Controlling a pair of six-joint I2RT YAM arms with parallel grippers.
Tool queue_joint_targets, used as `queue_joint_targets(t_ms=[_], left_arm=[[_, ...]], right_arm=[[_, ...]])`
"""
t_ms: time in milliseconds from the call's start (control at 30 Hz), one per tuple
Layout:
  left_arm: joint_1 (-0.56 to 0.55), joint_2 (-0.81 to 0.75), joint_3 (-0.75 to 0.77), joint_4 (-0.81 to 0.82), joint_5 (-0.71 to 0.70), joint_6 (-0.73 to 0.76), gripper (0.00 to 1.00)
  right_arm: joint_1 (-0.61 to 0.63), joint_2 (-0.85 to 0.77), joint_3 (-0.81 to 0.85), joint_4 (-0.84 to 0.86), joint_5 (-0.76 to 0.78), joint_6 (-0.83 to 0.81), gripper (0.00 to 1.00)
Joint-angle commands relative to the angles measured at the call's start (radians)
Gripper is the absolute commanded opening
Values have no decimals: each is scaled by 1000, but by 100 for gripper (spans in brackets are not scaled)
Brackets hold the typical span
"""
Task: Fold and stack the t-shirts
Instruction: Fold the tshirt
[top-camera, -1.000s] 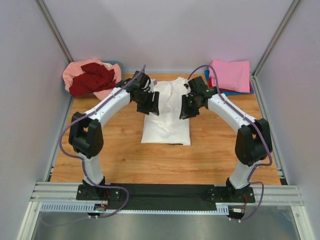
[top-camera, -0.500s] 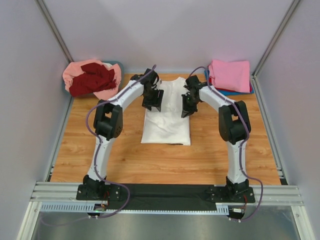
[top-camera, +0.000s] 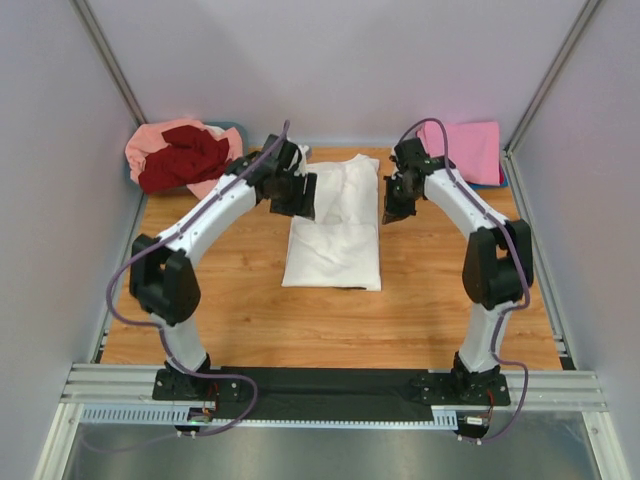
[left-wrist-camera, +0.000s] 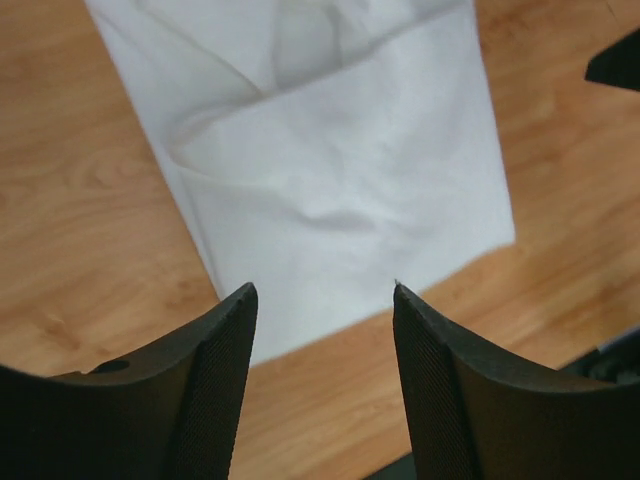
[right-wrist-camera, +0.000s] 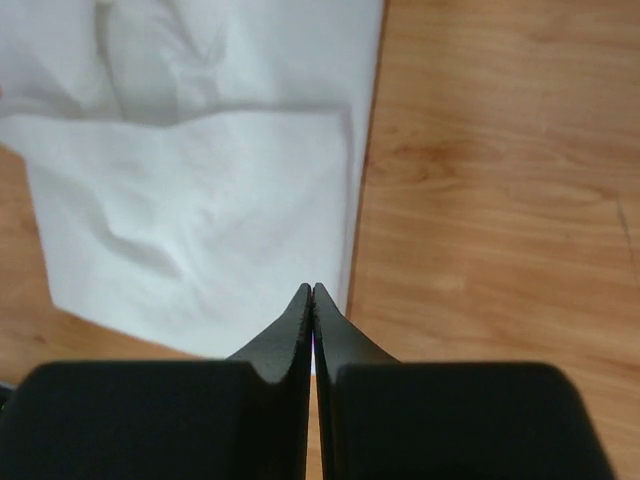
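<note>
We log the left gripper with jaws apart, empty, over the shirt's 10 o'clock corner. The off-white t-shirt lies mid-table, its long axis running 12-to-6 and its rumpled end toward 12; plain, folded narrow. The right gripper is pinched closed on nothing at the shirt's 2 o'clock edge.

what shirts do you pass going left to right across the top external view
heap of salmon-pink and dark red shirts → off-white folded shirt → bright pink folded shirt
</note>
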Motion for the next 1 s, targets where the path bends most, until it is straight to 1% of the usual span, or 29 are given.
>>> queue_joint_targets(t_ms=[0, 33, 67, 100, 133, 200, 233, 267, 400, 500, 567, 633, 733, 800, 900, 967], left_arm=[[-47, -118, -252, 217, 150, -124, 63], [-65, -138, -312, 325, 176, -152, 62], [-73, -172, -416, 378, 216, -197, 58], [-84, -183, -454, 418, 221, -213, 57], [-102, -191, -480, 461, 218, -222, 56], [-115, -186, -514, 469, 224, -229, 53], [-118, -180, -518, 458, 224, -227, 52], [-121, -174, -537, 460, 229, -225, 50], [-118, -171, -601, 472, 194, -212, 49], [-118, -161, -664, 484, 169, -209, 46], [-119, -163, -719, 487, 152, -210, 43], [-119, -172, -762, 509, 141, -218, 43], [-118, -195, -827, 517, 118, -213, 43], [-119, -212, -848, 491, 103, -206, 42], [-119, -252, -841, 419, 52, -192, 41], [-121, -320, -816, 380, 8, -186, 52]], right_arm=[[50, -224, -194, 103, -101, 28, 1], [62, -249, -251, 180, -195, 40, 0], [84, -272, -341, 223, -251, 55, 1], [90, -295, -391, 271, -308, 89, 0], [93, -301, -429, 351, -407, 108, 0], [101, -297, -520, 419, -472, 117, 1], [99, -292, -538, 440, -486, 102, 0], [98, -285, -558, 441, -474, 94, 0], [81, -226, -650, 469, -440, 79, 0], [79, -206, -716, 480, -329, 69, 0], [73, -216, -756, 489, -289, 59, 1], [61, -228, -811, 498, -244, 60, 0], [53, -268, -856, 503, -226, 85, 1], [52, -311, -862, 492, -190, 103, 0], [52, -358, -829, 396, -114, 82, 0], [52, -393, -790, 345, -89, 71, 0]])
